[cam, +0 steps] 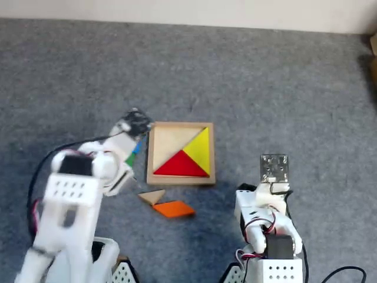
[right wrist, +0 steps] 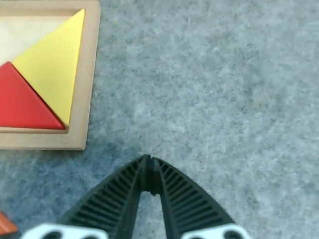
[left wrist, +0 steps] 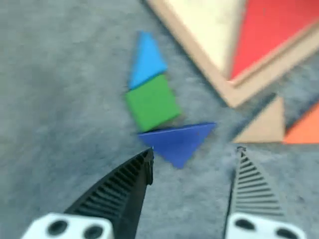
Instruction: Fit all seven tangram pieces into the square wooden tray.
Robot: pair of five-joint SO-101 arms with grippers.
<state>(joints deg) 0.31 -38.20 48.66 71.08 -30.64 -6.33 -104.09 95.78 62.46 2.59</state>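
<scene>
The square wooden tray (cam: 152, 154) holds a red triangle (cam: 179, 164) and a yellow triangle (cam: 200, 147); its other half is bare wood. My left gripper (left wrist: 194, 152) is open and hovers just over a dark blue triangle (left wrist: 177, 141) on the carpet, one fingertip at its edge. A green square (left wrist: 152, 102) and a light blue triangle (left wrist: 146, 59) lie just beyond it, beside the tray's rim (left wrist: 219, 84). A tan triangle (cam: 152, 196) and an orange parallelogram (cam: 174, 209) lie in front of the tray. My right gripper (right wrist: 149, 162) is shut and empty, right of the tray.
Grey carpet covers the table. The left arm (cam: 76, 177) covers most of the green and blue pieces in the high view. Open carpet lies behind the tray and to its right, around the right arm (cam: 268, 218).
</scene>
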